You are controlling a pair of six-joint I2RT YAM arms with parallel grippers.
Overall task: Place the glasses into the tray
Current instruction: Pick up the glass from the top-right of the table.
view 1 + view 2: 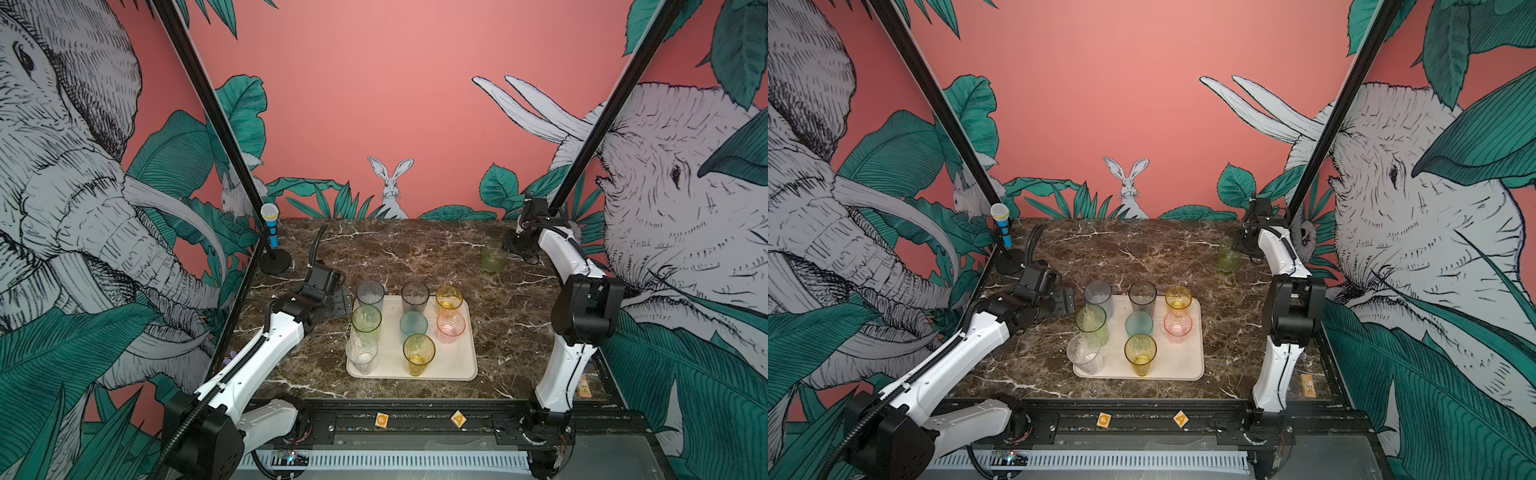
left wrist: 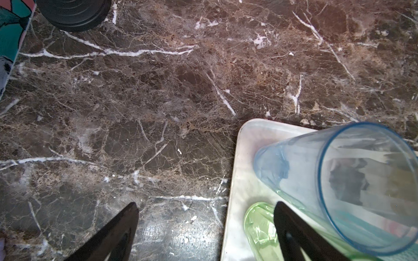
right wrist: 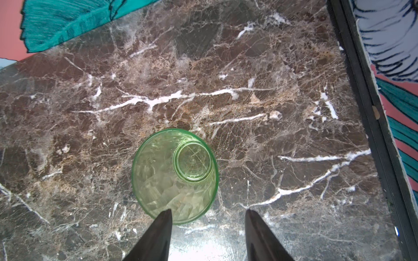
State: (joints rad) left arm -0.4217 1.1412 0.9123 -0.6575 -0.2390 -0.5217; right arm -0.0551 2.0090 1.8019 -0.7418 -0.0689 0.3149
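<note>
From my station I count eight of the glasses standing upright in the tray (image 1: 453, 361), which lies in the lower middle of both top views. They are the grey glass (image 1: 370, 293), the smoky glass (image 1: 414, 296) and the short amber glass (image 1: 449, 298) along the upper edge. Below them stand the tall green glass (image 1: 366, 319), the teal glass (image 1: 413, 324) and the pink glass (image 1: 451, 327), and then the clear glass (image 1: 361, 354) and the tall yellow glass (image 1: 419, 354) at the lower edge. One is not yet inside: the short green glass (image 1: 494, 257) stands alone on the counter (image 1: 415, 253), in the upper right part of it and well apart from the tray. The right arm (image 1: 577, 299) reaches to it, and in the right wrist view the right jaws are spread and pinch nothing. One tip overlaps the rim of this glass (image 3: 174, 176) and the other is over bare counter, so I judge the jaws are not yet centred on it. The left arm (image 1: 266, 332) waits at the upper left corner of the tray, and its left jaws are wide apart and empty, just beside the grey glass (image 2: 339, 180). I judge the task nearly finished. What is left is to grasp the last glass, carry it over, and set it down. The lower right corner of the tray looks bare and seems to me the natural place.
</note>
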